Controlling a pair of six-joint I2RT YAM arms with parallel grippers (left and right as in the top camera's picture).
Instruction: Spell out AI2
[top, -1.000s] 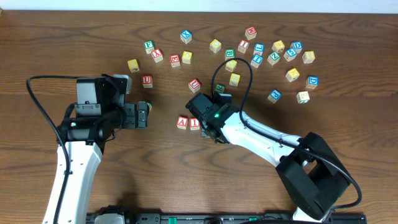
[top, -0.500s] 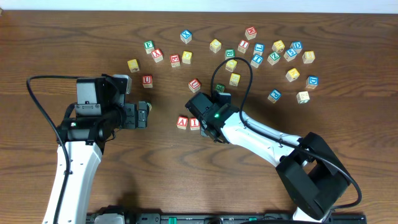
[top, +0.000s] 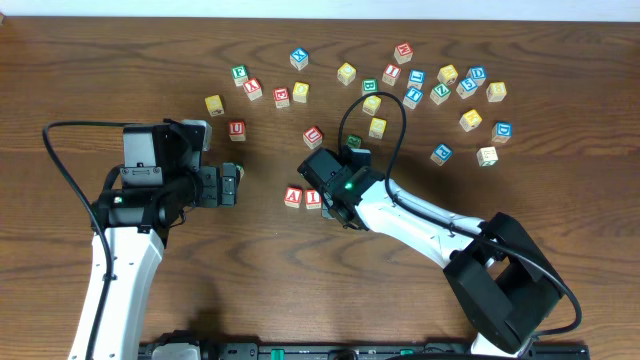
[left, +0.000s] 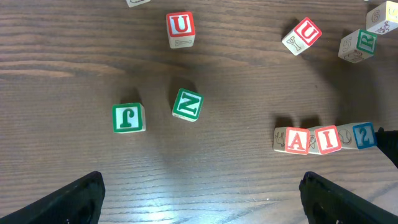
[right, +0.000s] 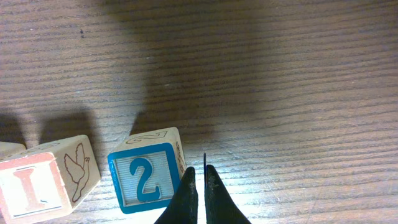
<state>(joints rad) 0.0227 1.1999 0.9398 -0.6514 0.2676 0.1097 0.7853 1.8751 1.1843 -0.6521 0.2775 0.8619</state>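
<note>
Three cubes stand in a row near the table's middle: the red "A" cube, the red "I" cube and the blue "2" cube. In the right wrist view the "2" cube sits just right of the "I" cube. My right gripper is shut and empty, its tips against the right side of the "2" cube; from overhead it hides that cube. My left gripper hangs open and empty, left of the row.
Many other coloured cubes lie scattered across the back of the table, from a yellow one to a pale one. A red "U" cube is near my left gripper. A green "J" cube and a green "N" cube lie ahead of it.
</note>
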